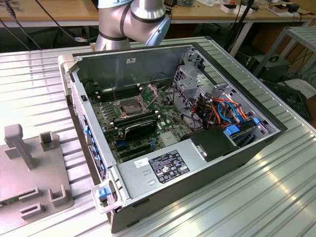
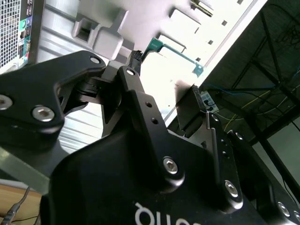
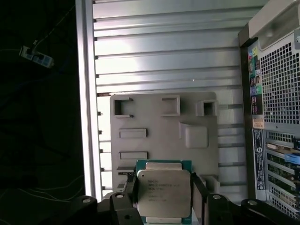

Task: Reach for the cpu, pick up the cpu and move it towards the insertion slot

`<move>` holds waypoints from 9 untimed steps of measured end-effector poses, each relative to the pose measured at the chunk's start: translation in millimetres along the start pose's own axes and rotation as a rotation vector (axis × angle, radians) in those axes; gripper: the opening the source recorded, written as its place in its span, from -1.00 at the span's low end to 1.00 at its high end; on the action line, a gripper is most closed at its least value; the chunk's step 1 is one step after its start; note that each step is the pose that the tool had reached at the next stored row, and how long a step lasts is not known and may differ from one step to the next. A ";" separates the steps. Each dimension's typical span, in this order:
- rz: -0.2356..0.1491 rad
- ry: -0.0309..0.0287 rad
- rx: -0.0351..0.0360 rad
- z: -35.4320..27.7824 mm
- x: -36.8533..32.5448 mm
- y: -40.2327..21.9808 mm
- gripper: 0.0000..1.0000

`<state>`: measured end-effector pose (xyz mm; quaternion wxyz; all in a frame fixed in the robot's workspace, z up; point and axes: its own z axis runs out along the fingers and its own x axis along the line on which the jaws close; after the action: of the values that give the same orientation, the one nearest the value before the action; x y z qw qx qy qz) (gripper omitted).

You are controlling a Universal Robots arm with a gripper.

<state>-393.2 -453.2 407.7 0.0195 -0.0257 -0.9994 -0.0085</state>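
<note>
The cpu, a pale silver square chip with a green edge, sits between the two black fingers of my gripper, which is shut on it. It hangs well above the grey fixture plate. In the second wrist view the cpu's green edge shows at the gripper fingertips. The insertion slot lies on the motherboard inside the open computer case, with its metal plate hinged up. The arm stands behind the case in the exterior view.
The grey fixture plate with raised blocks lies at the exterior view's left on the ribbed metal table. Beside the slot are a black heatsink, memory slots, and coloured cables. The case's perforated rear wall stands beside the plate.
</note>
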 end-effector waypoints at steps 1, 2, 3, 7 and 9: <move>0.000 -0.0001 0.0000 -0.1 -2.9 0.2 0.09; 0.000 -0.0001 -0.0002 -0.1 -5.7 0.3 0.09; 0.000 -0.0002 -0.0001 -0.2 -8.4 0.4 0.09; 0.000 -0.0001 -0.0001 -0.8 -23.0 1.2 0.09; 0.000 -0.0001 0.0001 -1.1 -28.6 1.5 0.09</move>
<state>-364.6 -453.2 407.7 0.0194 -0.0258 -0.9994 -0.0084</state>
